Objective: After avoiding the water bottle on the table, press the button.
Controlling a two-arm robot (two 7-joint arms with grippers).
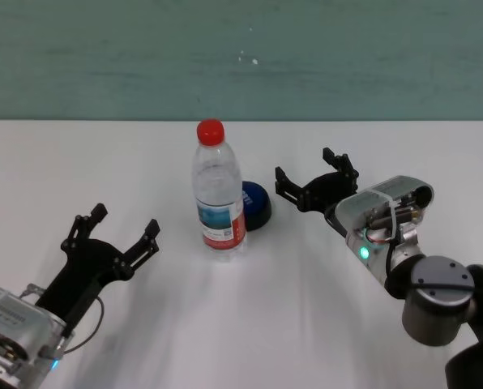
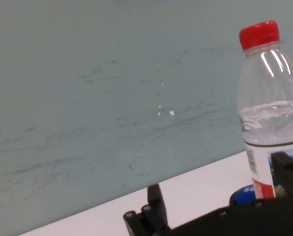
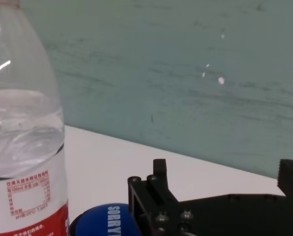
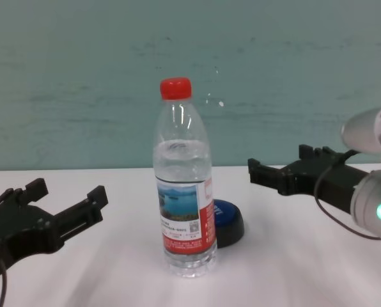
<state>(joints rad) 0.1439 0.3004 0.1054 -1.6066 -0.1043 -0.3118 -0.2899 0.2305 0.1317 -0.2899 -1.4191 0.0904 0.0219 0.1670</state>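
The water bottle (image 1: 217,194) stands upright on the white table (image 1: 250,316), red cap on top; it also shows in the chest view (image 4: 183,185). The blue button (image 1: 256,203) on its black base sits just behind and right of the bottle, partly hidden by it in the chest view (image 4: 229,219). My right gripper (image 1: 316,180) is open, held above the table just right of the button, fingers pointing level toward the wall. In the right wrist view the bottle (image 3: 23,123) and button (image 3: 107,221) are close. My left gripper (image 1: 124,231) is open, left of the bottle.
A teal wall (image 1: 241,57) runs behind the table's far edge. The table (image 4: 293,268) holds nothing else. In the left wrist view the bottle (image 2: 272,103) stands ahead with the button (image 2: 242,195) low beside it.
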